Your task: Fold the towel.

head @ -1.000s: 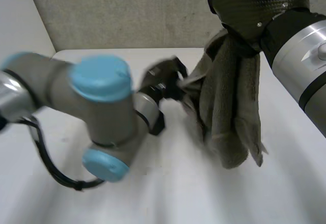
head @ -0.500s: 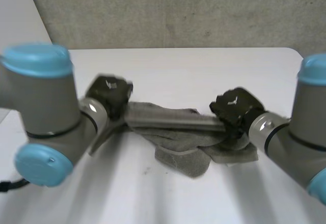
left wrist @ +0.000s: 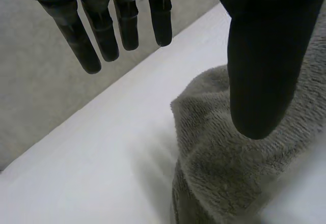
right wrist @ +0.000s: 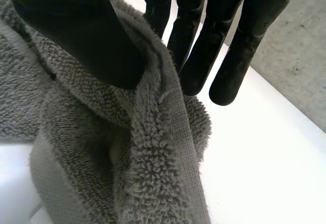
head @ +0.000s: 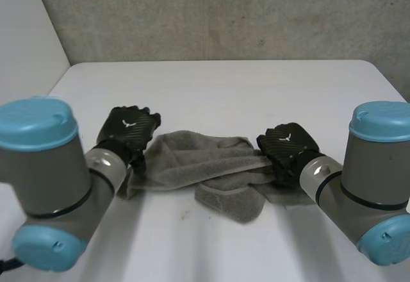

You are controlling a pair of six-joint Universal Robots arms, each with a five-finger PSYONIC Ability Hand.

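You have the towel (head: 198,160) lying bunched and crooked on the near half of the table (head: 224,83), left hand (head: 128,128) slack-fingered over its left end, right hand (head: 286,144) pinching its right edge between thumb and fingers, so I judge no clean fold is made yet.

— Hands, item one?
— Left hand (head: 128,128) and right hand (head: 287,144): black, woven-pattern backs, one small white mark each. Fingers (left wrist: 81,40) are slim and round-tipped, the thumb (left wrist: 265,71) thick and blunt.
— Behind each hand?
— Silver-grey collar (head: 106,166), then broad grey joint (head: 45,179) with round light-blue cap (head: 35,125).
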